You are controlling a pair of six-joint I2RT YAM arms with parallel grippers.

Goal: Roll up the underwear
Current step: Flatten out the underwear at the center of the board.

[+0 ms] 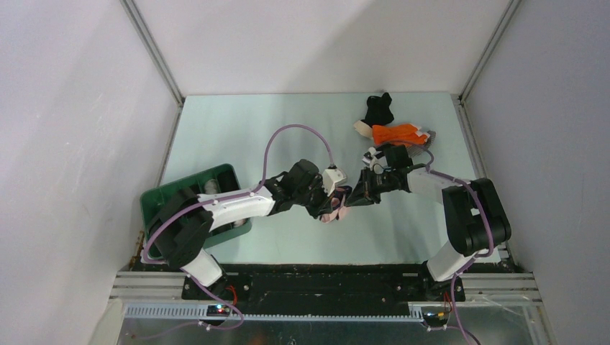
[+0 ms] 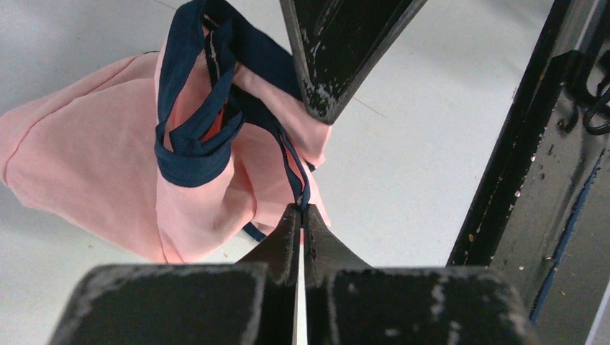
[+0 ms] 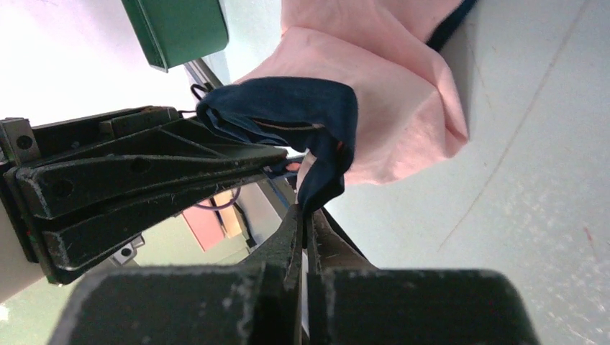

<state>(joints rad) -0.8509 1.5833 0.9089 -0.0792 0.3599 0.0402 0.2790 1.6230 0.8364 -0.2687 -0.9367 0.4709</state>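
Note:
A pale pink underwear [image 2: 93, 180] with a dark navy band [image 2: 190, 154] hangs between both grippers above the table's middle [image 1: 334, 210]. My left gripper [image 2: 301, 210] is shut on the navy edge of it. My right gripper [image 3: 308, 210] is shut on the navy band [image 3: 288, 108] from the other side, its finger [image 2: 338, 65] showing at the top of the left wrist view. The pink cloth [image 3: 381, 100] droops below the band. More underwear lies at the back right: an orange piece [image 1: 397, 134], a black one [image 1: 378, 109] and a pale one [image 1: 362, 128].
A green plastic tray [image 1: 167, 195] stands at the left by the left arm, holding something white [image 1: 210, 186]. Its corner shows in the right wrist view [image 3: 180, 29]. White walls close in the pale green table [image 1: 237, 129] on three sides.

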